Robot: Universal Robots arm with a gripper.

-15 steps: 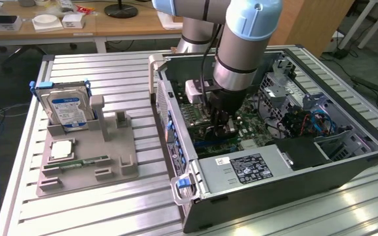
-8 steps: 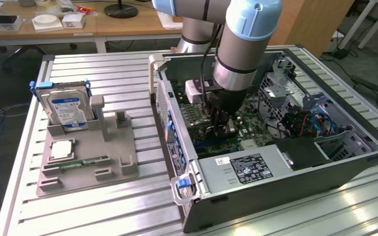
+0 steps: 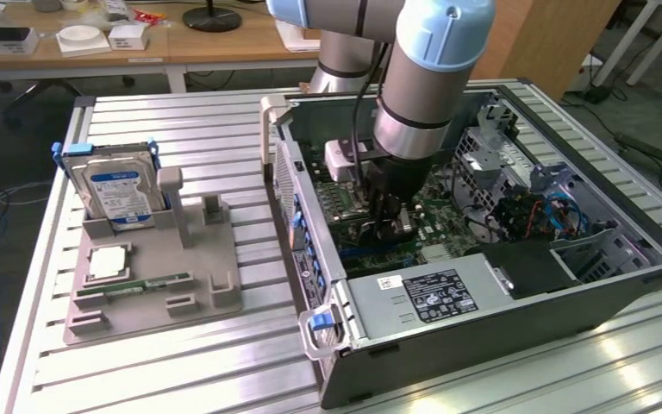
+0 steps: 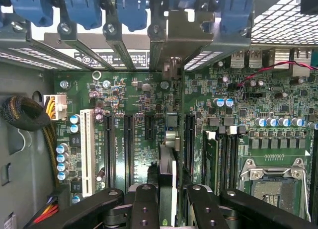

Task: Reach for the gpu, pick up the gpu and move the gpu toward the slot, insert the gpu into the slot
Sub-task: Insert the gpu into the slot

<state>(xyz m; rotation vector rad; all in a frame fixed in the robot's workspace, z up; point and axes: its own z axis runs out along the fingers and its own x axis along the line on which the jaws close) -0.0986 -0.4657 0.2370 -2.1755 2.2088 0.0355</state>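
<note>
The gpu (image 4: 167,177) shows edge-on in the wrist view, standing upright over the green motherboard (image 4: 139,97). Its silver end bracket (image 4: 166,40) lines up with the rear bracket openings of the case. My gripper (image 4: 171,209) is shut on the card, with one black finger (image 4: 144,206) on each side. The slot lies under the card, between two long black slots (image 4: 128,149), and is mostly hidden. I cannot tell how deep the card sits. In the exterior view my gripper (image 3: 383,222) reaches down inside the open computer case (image 3: 481,302), close to the motherboard.
Blue bracket clips (image 4: 129,10) line the case's rear wall. Memory slots (image 4: 218,159) and the CPU socket (image 4: 271,184) lie beside the card. On the exterior view's left, a grey fixture (image 3: 147,297) holds a hard drive (image 3: 118,185) and a memory stick (image 3: 135,285).
</note>
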